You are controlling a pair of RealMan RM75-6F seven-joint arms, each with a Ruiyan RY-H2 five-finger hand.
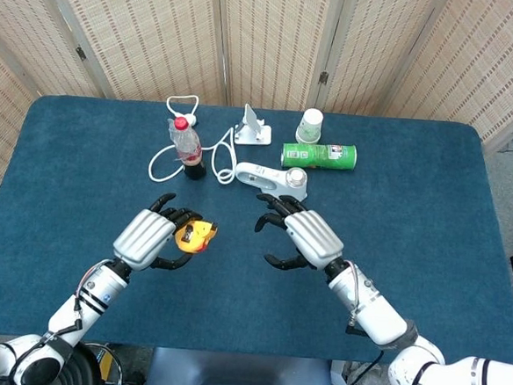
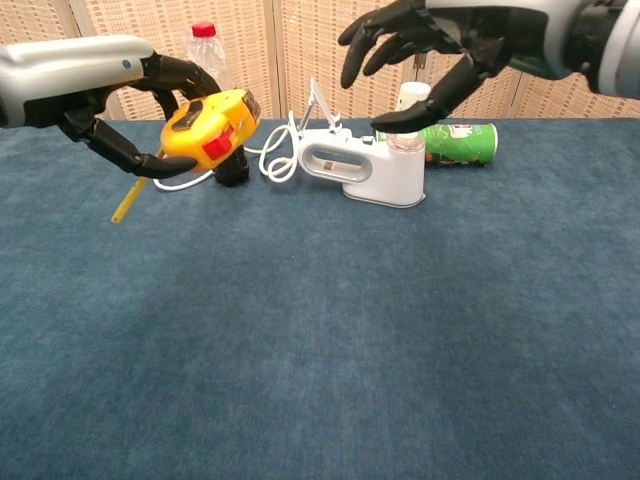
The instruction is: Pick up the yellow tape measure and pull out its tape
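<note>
Yellow tape measure (image 2: 207, 124) gripped in the left hand (image 1: 152, 239), lifted clear of the blue counter (image 1: 248, 315), black fingers (image 2: 178, 72) curled over the top and under the case, red button facing the chest camera, a short yellow strip (image 2: 132, 196) hanging down and to the left from beneath the hand. Right hand (image 1: 302, 237) raised above the counter just to the right of the tape measure, holding nothing, fingers (image 2: 380, 28) spread apart and slightly curved, thumb pointing down; not touching the tape measure. Behind the hands, toward the far edge: plastic bottle (image 1: 186, 149) with a red cap and dark drink standing upright, white cable (image 1: 166, 158) looped around it on the counter, white handheld appliance (image 1: 272, 182) lying flat near the middle, green canister (image 1: 319, 155) on its side beyond it, paper cup (image 1: 310, 126) upright just behind the canister, small white stand (image 1: 253, 126) to the left of the cup. Woven folding screen (image 1: 276, 35) behind the counter
</note>
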